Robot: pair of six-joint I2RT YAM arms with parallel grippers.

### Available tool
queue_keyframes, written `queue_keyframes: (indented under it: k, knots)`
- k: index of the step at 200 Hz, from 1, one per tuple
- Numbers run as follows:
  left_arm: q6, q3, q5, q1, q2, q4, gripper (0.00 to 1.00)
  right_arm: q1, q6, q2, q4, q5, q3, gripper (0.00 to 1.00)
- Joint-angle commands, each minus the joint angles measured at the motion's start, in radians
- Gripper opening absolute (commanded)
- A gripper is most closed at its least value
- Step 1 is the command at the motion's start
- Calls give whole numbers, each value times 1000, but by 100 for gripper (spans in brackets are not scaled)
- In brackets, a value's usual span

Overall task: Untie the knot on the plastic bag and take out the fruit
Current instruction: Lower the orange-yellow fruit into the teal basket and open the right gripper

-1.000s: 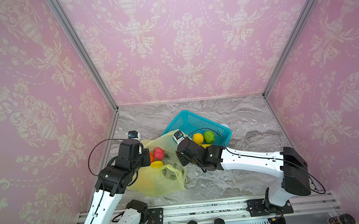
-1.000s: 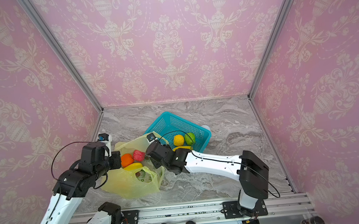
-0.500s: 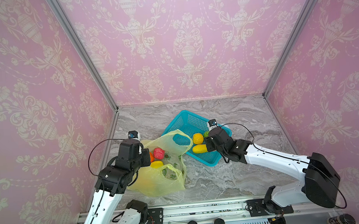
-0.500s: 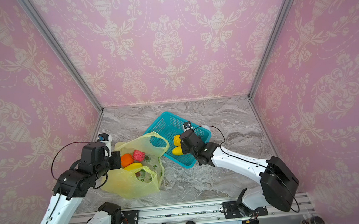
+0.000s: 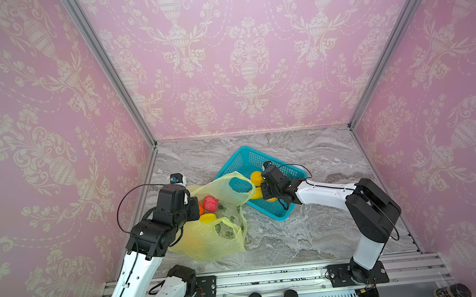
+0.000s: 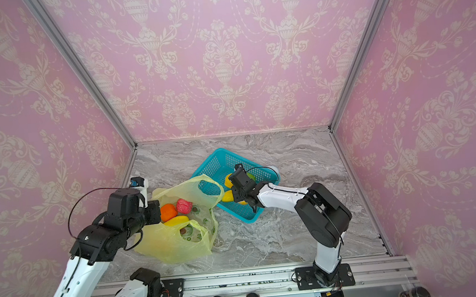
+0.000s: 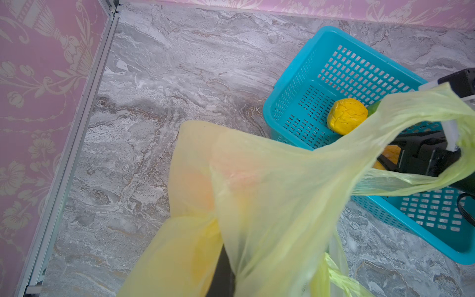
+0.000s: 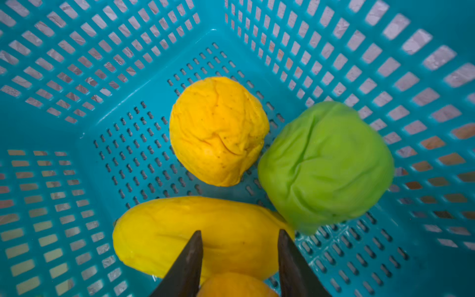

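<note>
In both top views the plastic bag (image 5: 206, 240) lies on the desk (image 5: 311, 231) with its mouth gaping, an orange fruit (image 6: 168, 212), a pink-red fruit (image 6: 184, 206) and a long yellow fruit (image 6: 177, 220) showing inside, the left gripper (image 6: 155, 210) at its rim and the right gripper (image 5: 263, 194) dipped into the teal basket (image 5: 229, 163) beside it. Left wrist — bag film drapes up from the gripper's dark finger (image 7: 222, 277), jaws pressed together on it, one handle loop (image 7: 411, 102) stretched over the basket. Right wrist — fingers (image 8: 187, 262) part-spread, pinching an orange-yellow fruit (image 8: 236, 286) above a long yellow piece (image 8: 195, 231), a yellow oval (image 8: 218, 131) and a green fruit (image 8: 326, 164) on the basket floor.
</note>
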Motion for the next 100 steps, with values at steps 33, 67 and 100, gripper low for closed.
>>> queue_keyframes:
  k: [33, 67, 100]
  knots:
    - [-15, -8, -18, 8, -3, -4, 0, 2, 15, -71, 25, 2, -38, 74]
    - [-15, -8, -19, 8, -3, -4, 0, 7, 12, -205, 56, 9, -126, 76]
    - [-17, -8, -21, 7, -3, -4, 0, 49, -18, -387, 102, 15, -234, 71]
